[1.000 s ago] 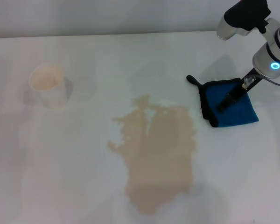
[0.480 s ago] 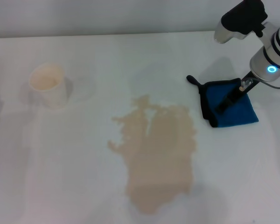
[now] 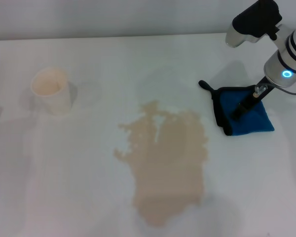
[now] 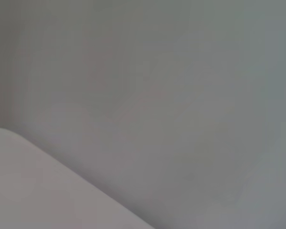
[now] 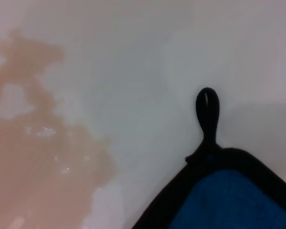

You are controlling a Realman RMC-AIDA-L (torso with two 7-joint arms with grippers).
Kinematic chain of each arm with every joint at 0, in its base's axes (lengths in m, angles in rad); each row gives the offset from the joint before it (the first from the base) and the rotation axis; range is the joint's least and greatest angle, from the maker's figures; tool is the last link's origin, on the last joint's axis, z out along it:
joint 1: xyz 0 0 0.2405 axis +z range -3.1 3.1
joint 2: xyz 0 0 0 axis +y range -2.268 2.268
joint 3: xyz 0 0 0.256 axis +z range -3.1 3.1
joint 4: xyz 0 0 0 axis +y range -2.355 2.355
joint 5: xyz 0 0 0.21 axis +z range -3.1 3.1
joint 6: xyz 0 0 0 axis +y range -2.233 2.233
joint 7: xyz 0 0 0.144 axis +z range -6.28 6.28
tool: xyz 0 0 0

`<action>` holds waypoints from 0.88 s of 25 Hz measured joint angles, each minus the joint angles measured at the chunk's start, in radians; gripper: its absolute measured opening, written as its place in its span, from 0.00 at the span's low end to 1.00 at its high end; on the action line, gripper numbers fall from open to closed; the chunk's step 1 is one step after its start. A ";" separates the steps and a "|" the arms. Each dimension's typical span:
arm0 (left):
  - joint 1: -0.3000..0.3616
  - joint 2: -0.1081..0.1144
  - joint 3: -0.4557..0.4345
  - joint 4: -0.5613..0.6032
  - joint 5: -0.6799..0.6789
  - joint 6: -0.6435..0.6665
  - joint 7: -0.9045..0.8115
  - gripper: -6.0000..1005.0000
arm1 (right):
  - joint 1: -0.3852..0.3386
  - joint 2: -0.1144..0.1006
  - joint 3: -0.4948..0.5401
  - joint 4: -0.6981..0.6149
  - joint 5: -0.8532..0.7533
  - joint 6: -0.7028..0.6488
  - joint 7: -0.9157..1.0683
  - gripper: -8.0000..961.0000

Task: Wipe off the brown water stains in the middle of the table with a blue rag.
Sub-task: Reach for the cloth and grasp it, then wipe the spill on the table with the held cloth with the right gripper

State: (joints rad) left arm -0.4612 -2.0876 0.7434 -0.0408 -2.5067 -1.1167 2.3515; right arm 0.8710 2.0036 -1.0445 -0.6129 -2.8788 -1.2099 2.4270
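At far left of the table (image 3: pixel 89 197), a cream paper cup (image 3: pixel 52 90) stands upright, well apart from everything else; left arm not in view, and its wrist camera gives only a blank grey surface.

Centre: the brown water stains (image 3: pixel 165 160), one ragged tan puddle, long axis running near-to-far; nothing on it yet.

Right of the puddle, apart from its edge with bare white between: the blue rag (image 3: pixel 246 121), flat, black edging, loop tab (image 5: pixel 207 107) pointing toward the far-left.

Right gripper (image 3: pixel 244 106) is down on the rag's middle; fingers dark and slim against the cloth, and I cannot tell whether they pinch it.

Judgement: the puddle lies to the rag's left and nearer the robot, so the sweep goes that way; right arm is the only one near.
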 joint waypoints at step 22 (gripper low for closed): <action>0.001 0.003 -0.003 0.006 -0.007 -0.014 0.000 0.86 | 0.000 0.015 -0.066 -0.020 0.085 -0.027 -0.005 0.17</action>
State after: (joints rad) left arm -0.4600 -2.0846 0.7408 -0.0352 -2.5132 -1.1307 2.3515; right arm 0.8713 2.0186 -1.1107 -0.6330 -2.7939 -1.2374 2.4219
